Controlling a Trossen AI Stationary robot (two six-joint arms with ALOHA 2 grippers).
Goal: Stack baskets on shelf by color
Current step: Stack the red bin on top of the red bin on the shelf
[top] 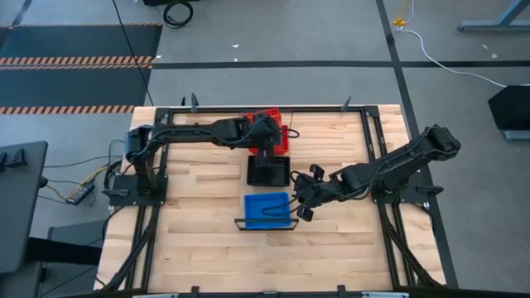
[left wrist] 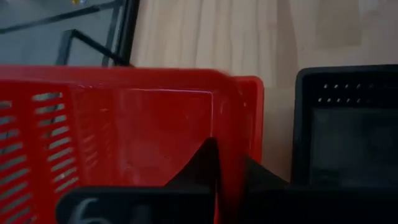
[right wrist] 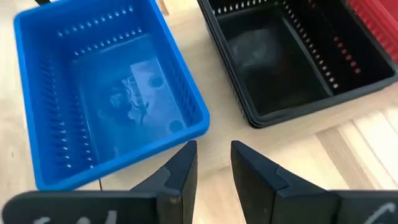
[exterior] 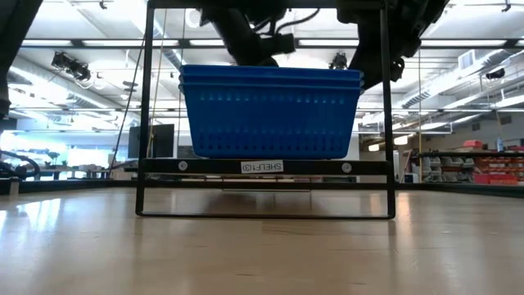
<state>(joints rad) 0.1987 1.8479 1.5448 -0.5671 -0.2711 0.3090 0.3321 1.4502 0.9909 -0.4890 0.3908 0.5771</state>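
Bench (top: 190, 248) planks carry everything here, and along their middle runs the shelf (exterior: 262, 166), with three coloured stacks in a row on it. Largest of the moving parts are the two dark arms. The left gripper (top: 263, 142) sits at the far end of the row, right on the red baskets (top: 267, 124); its wrist view shows a red wall (left wrist: 124, 137) filling the frame with the dark fingers straddling the rim, so it looks clamped on the red basket's edge, though the contact itself is partly hidden. Just beyond that gripper, toward the bench's near edge, lies the black stack (top: 268, 170), and its corner shows beside the red wall in the left wrist view. The right gripper (top: 303, 199) hovers beside the row, its fingers apart with a narrow gap and nothing between them; directly ahead of it sit the blue stack (right wrist: 106, 93) and the black stack, side by side but not touching.

The step in hand appears to be seating the last red basket on its own pile. Next, the left gripper would need to settle the basket squarely into the one below, let go of the rim and lift straight away without dragging the stack.
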